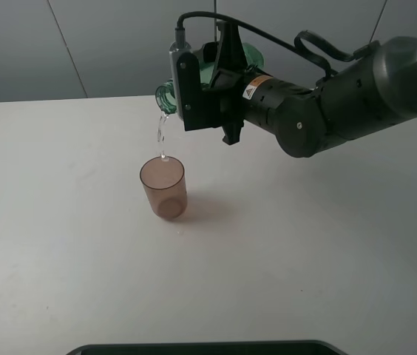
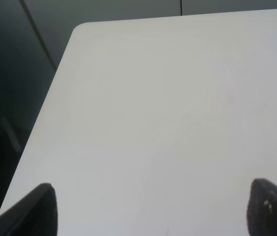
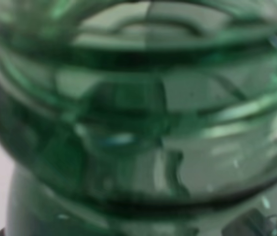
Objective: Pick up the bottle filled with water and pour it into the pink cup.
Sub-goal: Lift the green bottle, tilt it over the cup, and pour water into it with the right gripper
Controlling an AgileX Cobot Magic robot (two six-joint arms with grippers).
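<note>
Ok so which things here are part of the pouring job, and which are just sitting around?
In the job:
- bottle, tilted in the right pincer
- water falling from it
- pink cup below

Just there:
- left pincer, open over bare table
- dark panel at the near edge

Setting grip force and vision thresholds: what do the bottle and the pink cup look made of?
The bottle: looks like clear green-tinted plastic, glossy. Its ridged walls carry bright highlights and can be seen through. Glass can't be excluded by look alone.
The pink cup: probably translucent brownish-pink plastic, smooth and thin-walled. Light passes through its side.
</note>
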